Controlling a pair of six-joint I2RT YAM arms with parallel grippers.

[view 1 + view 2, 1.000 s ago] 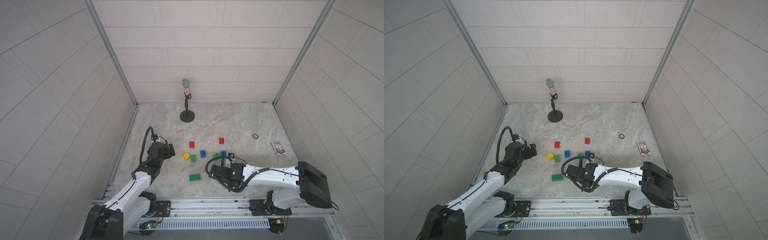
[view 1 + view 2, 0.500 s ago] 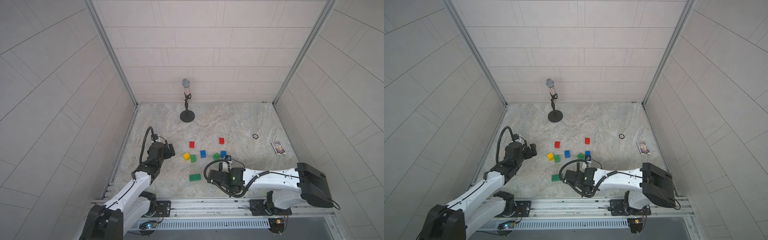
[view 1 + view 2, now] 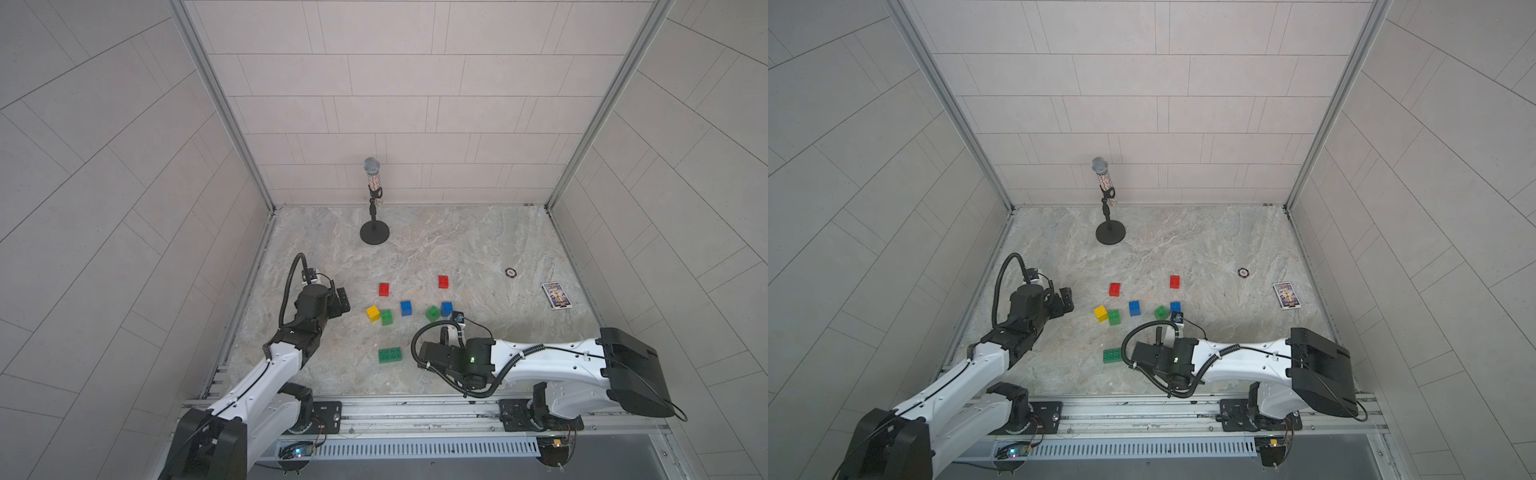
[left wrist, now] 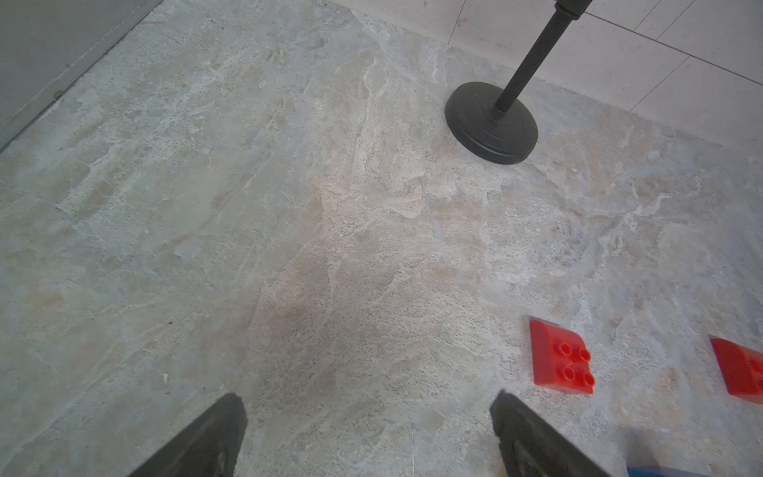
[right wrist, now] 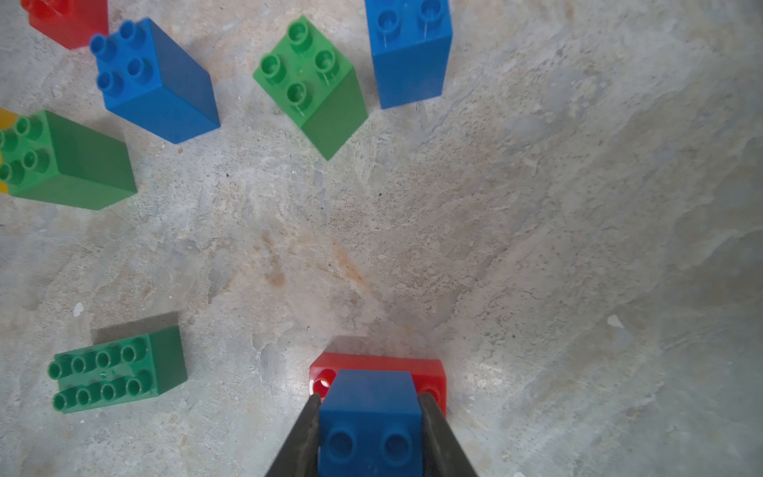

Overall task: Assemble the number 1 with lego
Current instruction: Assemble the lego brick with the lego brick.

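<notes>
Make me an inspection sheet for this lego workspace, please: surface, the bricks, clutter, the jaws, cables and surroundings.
Surface: marbled stone tabletop, no spills seen.
Job's things: loose and unjoined: two red bricks, two blue bricks, two green bricks, one yellow brick, one long green brick.
Clutter: microphone on stand, small dark ring, card box.
Grippers: left gripper jaws open, empty; right gripper jaws shut on held blue brick, which sits on a wider red brick.
Cables: black cable loops at both wrists, none seen snagged.
Surroundings: white tiled walls, metal rail in front.
</notes>
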